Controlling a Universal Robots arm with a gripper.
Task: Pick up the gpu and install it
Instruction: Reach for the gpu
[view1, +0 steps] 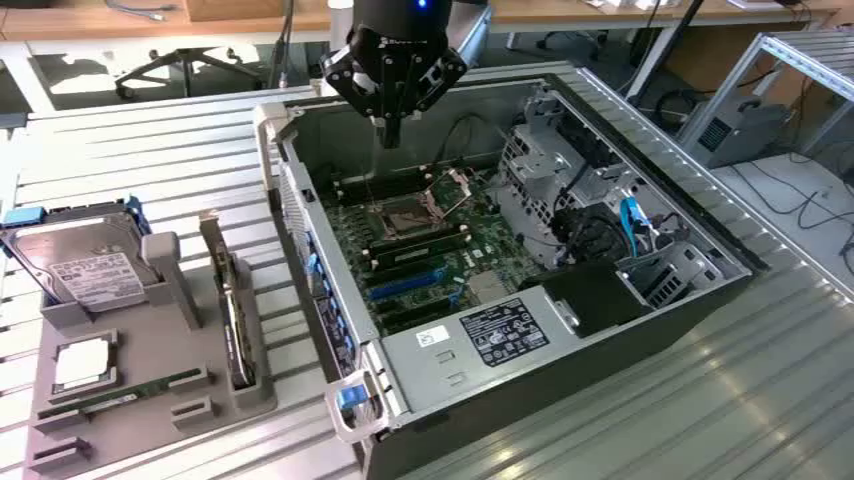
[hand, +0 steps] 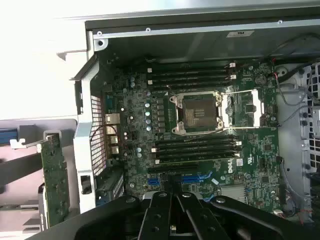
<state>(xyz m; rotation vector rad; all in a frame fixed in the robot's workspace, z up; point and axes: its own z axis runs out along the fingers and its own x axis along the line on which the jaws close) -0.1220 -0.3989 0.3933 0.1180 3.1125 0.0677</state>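
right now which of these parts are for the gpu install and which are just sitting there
For the job:
- gpu, on edge in the grey tray
- gripper, shut, above the open case
- motherboard inside it

Just lying about:
- hard drive
- CPU
- RAM stick

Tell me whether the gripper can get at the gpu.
Probably yes: the gpu stands on edge in its holder, nothing over it; the shut gripper hangs above the open case.

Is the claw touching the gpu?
Apart. Exterior view: the claw hangs above the open computer case, while the gpu stands in its grey holder outside it, a plain gap between.
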